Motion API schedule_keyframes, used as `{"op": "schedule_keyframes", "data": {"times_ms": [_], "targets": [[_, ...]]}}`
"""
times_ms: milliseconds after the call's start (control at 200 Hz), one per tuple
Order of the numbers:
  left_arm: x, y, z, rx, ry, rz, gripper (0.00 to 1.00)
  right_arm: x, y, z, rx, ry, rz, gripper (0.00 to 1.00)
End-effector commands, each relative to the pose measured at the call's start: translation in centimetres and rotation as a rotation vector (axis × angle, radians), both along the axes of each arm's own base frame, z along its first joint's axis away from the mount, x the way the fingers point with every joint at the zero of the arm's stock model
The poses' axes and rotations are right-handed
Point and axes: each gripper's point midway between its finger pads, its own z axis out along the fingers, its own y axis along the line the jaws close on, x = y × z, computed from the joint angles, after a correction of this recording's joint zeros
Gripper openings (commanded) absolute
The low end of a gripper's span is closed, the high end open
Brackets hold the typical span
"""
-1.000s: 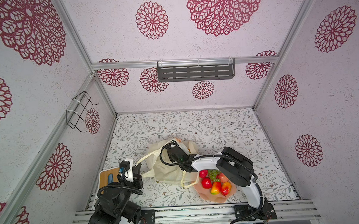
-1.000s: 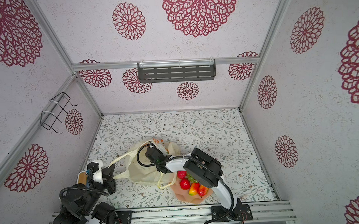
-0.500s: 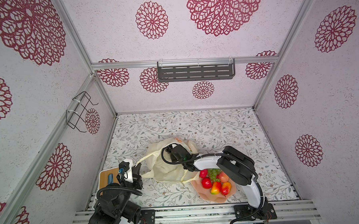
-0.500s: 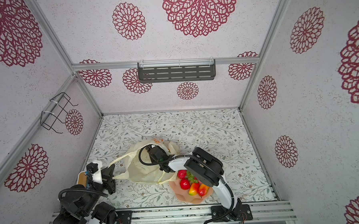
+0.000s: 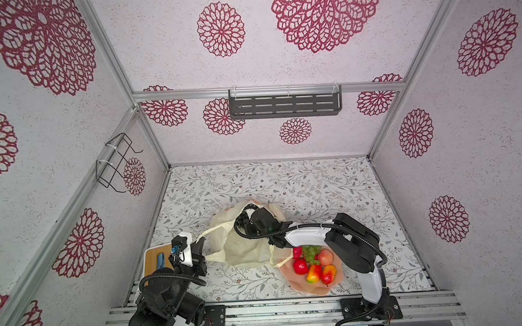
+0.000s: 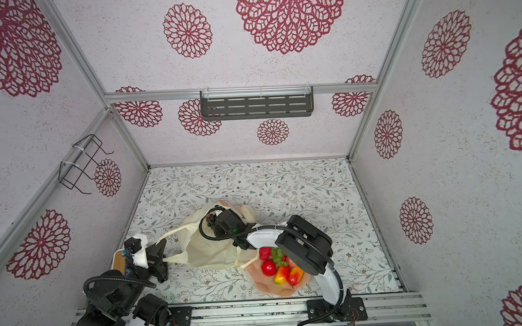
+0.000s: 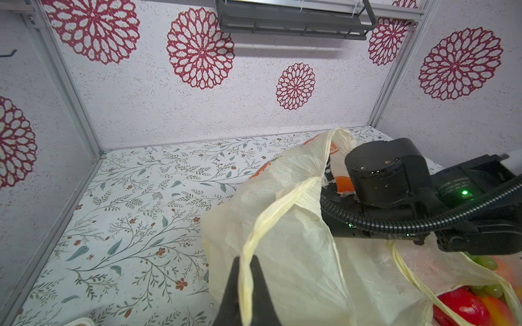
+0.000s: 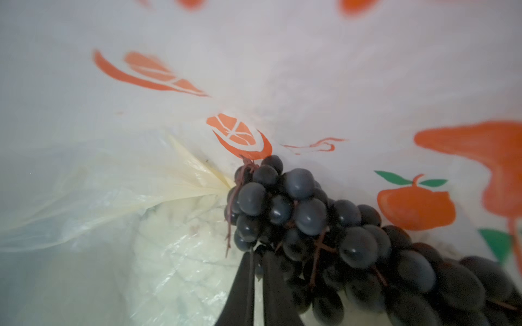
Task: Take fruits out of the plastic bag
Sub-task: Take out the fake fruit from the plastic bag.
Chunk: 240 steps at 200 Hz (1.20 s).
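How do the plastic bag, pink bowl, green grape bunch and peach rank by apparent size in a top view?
1. plastic bag
2. pink bowl
3. green grape bunch and peach: about alike; the right arm partly hides the grapes.

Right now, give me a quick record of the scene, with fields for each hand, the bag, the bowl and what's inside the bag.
left hand: shut on a loop handle of the plastic bag, handle stretched taut
right hand: inside the bag, jaws nearly together at the dark grape bunch's edge, apparently pinching it
pink bowl: beside the bag, one bag handle draped over its rim
in bowl: red apple, green grape bunch, peach, mangoes
in bag: dark grape bunch only, as far as the right wrist view shows
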Motion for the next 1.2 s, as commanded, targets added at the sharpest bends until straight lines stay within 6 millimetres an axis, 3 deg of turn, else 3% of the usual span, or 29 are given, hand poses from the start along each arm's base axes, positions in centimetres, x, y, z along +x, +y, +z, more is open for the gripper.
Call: {"op": "schedule_keyframes", "data": {"times_ms": [0, 130, 225, 340, 420, 600, 836, 996, 1196], "targets": [[0.1, 0.2, 0.6, -0.002, -0.031, 0.011, 0.0, -0.1, 0.1, 4.6, 0.092, -0.038, 0.002, 0.1], [0.1, 0.2, 0.5, -0.001, -0.028, 0.012, 0.0, -0.3, -0.2, 6.2, 0.13, -0.062, 0.001, 0.09], [0.2, 0.2, 0.5, 0.0, -0.027, 0.015, 0.0, -0.4, -0.2, 6.1, 0.134, -0.071, 0.001, 0.1], [0.2, 0.3, 0.5, 0.001, -0.025, 0.016, 0.0, 0.0, -0.2, 4.4, 0.095, -0.055, -0.019, 0.33], [0.2, 0.2, 0.4, 0.004, -0.022, 0.014, 0.0, 0.6, 0.0, 3.6, 0.083, -0.049, -0.043, 0.44], [0.3, -0.1, 0.1, 0.007, -0.01, -0.003, 0.0, 2.5, 0.7, 3.4, 0.126, -0.08, -0.123, 0.52], [0.4, -1.1, -0.2, 0.012, 0.01, -0.048, 0.0, 4.7, 0.1, 0.9, 0.087, -0.132, -0.239, 0.6], [0.4, -1.4, -0.3, 0.014, 0.019, -0.064, 0.0, 4.9, 0.7, -1.3, -0.005, -0.124, -0.216, 0.6], [0.4, -0.9, -0.2, 0.015, 0.009, -0.043, 0.0, 4.0, -0.7, -4.0, -0.08, -0.076, -0.205, 0.4]]}}
